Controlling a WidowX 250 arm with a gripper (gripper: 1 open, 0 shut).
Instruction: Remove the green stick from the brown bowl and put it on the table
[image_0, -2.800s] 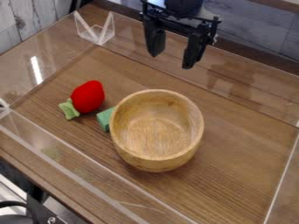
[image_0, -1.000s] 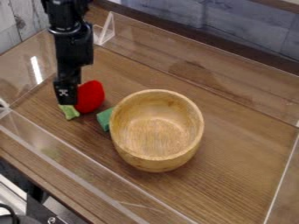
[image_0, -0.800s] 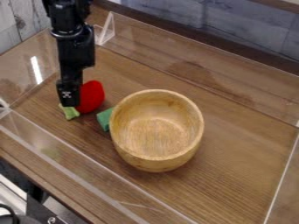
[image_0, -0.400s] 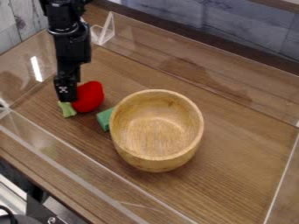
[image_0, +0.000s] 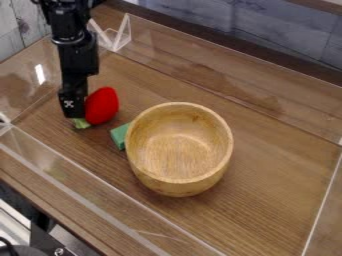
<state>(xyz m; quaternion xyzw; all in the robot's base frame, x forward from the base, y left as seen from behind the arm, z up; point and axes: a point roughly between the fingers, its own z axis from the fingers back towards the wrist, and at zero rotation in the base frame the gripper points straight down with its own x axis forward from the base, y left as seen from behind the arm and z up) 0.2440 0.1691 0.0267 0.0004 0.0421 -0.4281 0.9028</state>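
The brown bowl (image_0: 181, 147) stands in the middle of the table (image_0: 267, 120), and its inside shows only bare wood. The green stick (image_0: 120, 136) lies on the table just left of the bowl. A red ball (image_0: 99, 103) lies beside it, with its own green stem at the ball's lower left. My black gripper (image_0: 71, 112) points down, right against the ball's left side and over that green stem. Its jaws stand open and hold nothing. The nearer finger (image_0: 68, 102) carries a white mark.
Low clear acrylic walls (image_0: 54, 190) edge the table on all sides. A clear folded stand (image_0: 110, 32) sits at the back left, close behind my arm. Bare tabletop lies to the right of the bowl and in front of it.
My gripper came from the back centre to the left side, then sank a little lower and further left beside the red ball. Bowl and green stick stayed put, but the ball shifted slightly.
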